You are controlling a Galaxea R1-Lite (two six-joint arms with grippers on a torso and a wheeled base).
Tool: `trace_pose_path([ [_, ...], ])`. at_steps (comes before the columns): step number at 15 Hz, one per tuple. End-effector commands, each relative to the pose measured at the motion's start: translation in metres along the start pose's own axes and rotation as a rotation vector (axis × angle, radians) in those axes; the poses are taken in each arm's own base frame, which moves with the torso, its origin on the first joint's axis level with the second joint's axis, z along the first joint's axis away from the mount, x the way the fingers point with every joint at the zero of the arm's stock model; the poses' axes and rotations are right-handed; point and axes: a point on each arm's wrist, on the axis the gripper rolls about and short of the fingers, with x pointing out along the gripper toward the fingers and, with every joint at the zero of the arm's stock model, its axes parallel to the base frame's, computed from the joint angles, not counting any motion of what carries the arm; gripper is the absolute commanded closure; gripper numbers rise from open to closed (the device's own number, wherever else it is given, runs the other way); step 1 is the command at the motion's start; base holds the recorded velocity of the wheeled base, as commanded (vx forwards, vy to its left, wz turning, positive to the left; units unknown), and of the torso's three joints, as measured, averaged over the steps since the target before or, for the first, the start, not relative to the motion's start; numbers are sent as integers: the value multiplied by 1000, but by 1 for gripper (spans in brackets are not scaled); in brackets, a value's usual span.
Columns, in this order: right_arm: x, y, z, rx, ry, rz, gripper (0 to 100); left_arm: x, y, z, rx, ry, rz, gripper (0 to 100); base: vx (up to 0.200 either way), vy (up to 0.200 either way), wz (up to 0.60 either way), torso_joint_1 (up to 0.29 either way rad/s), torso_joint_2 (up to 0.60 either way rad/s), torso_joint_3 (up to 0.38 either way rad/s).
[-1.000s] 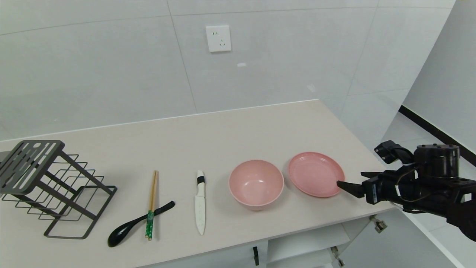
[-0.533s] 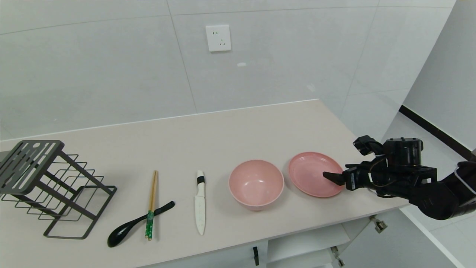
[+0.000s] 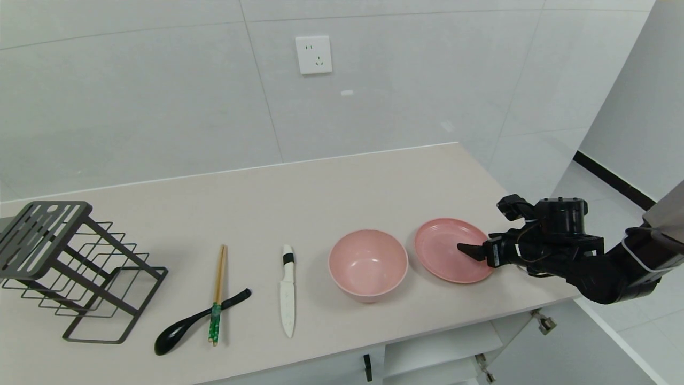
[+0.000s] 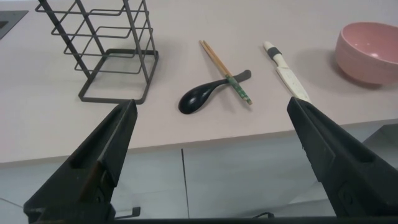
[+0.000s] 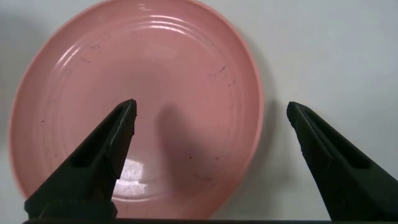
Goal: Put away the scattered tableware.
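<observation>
Pink plate (image 3: 438,246): position? (Obs. 1)

Flat on the tabletop (image 3: 331,192), near its right end. It is just beside the pink bowl (image 3: 367,262), with a narrow gap between them. (Obs. 2)

Right hand (image 5: 211,106)? (Obs. 1)

Low at the plate's right side, reaching in from the tabletop's right end. The fingers are spread wide and hold nothing. In the wrist view one finger (image 5: 93,174) is over the plate's inside and the other is over bare tabletop past the rim, so the rim lies between them. Contact with the plate: cannot tell. (Obs. 2)

Rest of the row? (Obs. 1)

The bowl stands upright, opening up. To its left is a white knife (image 3: 288,291) with a black band on the handle, lying roughly front to back. Next comes a pair of chopsticks (image 3: 219,272), lying across the handle of a black spoon (image 3: 171,334). A black wire rack (image 3: 43,230) stands at the far left. (Obs. 2)

Left hand (image 4: 211,102)? (Obs. 1)

Off the tabletop's front edge, facing the rack, spoon, chopsticks and knife. Its fingers are wide apart, with nothing between them. (Obs. 2)

Background? (Obs. 1)

White wall socket (image 3: 313,55) on the tiled wall behind. (Obs. 2)
</observation>
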Motion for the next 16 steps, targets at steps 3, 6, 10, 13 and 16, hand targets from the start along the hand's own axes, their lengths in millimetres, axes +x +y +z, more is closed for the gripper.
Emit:
trace_pose_path([
  [3, 7, 4, -5, -2, 12, 15, 0, 0, 0, 0, 0, 1, 1, 0, 0, 0, 0, 0, 0, 0],
  [6, 0, 15, 2, -17, -5, 39, 100, 0, 0, 0, 0, 1, 1, 0, 0, 0, 0, 0, 0, 0],
  [10, -3, 13, -16, 3, 59, 25, 100, 0, 0, 0, 0, 1, 1, 0, 0, 0, 0, 0, 0, 0],
  [13, 0, 4, -23, 18, 79, 2, 100, 0, 0, 0, 1, 1, 1, 0, 0, 0, 0, 0, 0, 0],
  [16, -10, 5, -4, -1, 13, -4, 100, 0, 0, 0, 3, 1, 1, 0, 0, 0, 0, 0, 0, 0],
])
